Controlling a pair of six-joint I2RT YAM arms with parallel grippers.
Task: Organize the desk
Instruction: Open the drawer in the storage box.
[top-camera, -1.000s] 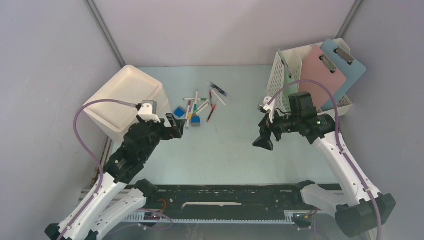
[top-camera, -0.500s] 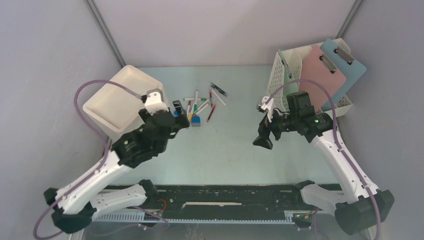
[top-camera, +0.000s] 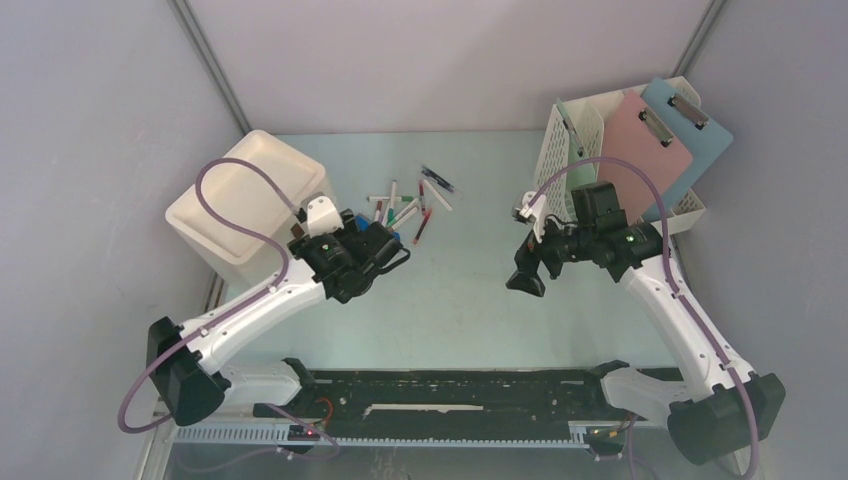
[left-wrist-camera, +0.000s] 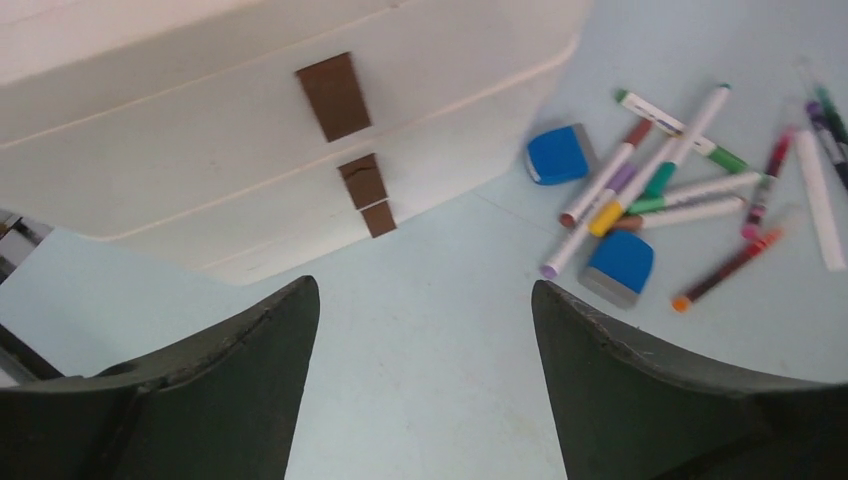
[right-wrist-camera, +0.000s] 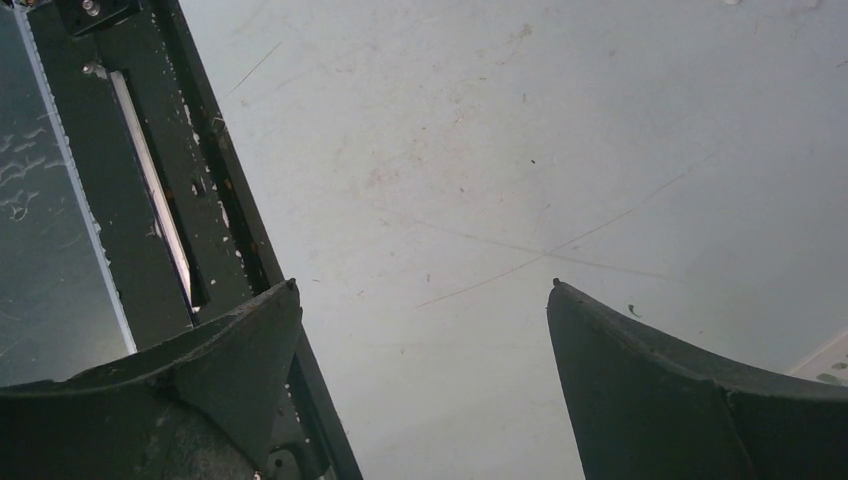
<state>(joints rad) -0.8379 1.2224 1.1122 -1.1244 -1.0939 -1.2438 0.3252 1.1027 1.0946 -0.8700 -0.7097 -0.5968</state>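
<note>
The desk (top-camera: 470, 310) lay beneath both arms, walled by grey panels (top-camera: 100, 150) at the sides and back, with the black rail (top-camera: 450, 385) along its near edge. The left gripper (left-wrist-camera: 425, 288) hung with its fingers (left-wrist-camera: 250, 380) spread wide and nothing between them but bare tabletop. Past its fingertips, towards the finger on the left of the wrist view, stood one white bin (left-wrist-camera: 200, 130), its near wall bearing three brown patches (left-wrist-camera: 333, 95); that wall closed off room on that side. Beyond the other finger lay the clutter: two blue erasers (left-wrist-camera: 558, 155), one nearer the bin and one nearer the fingers, and a loose heap of markers and pens (left-wrist-camera: 660, 185), roughly a dozen, crossing one another too much for an exact count. The right gripper (right-wrist-camera: 422, 285) was also wide open and empty, over scuffed bare desk, with the rail running just beside and behind the finger on the left of its wrist view. Between the two grippers the tabletop lay open. Behind the right arm, against the far right corner, stood one white perforated file rack (top-camera: 575, 150) holding three clipboards, a green clipboard, a pink clipboard (top-camera: 645, 160) and a blue clipboard (top-camera: 700, 140), leaning against the side panel.
</note>
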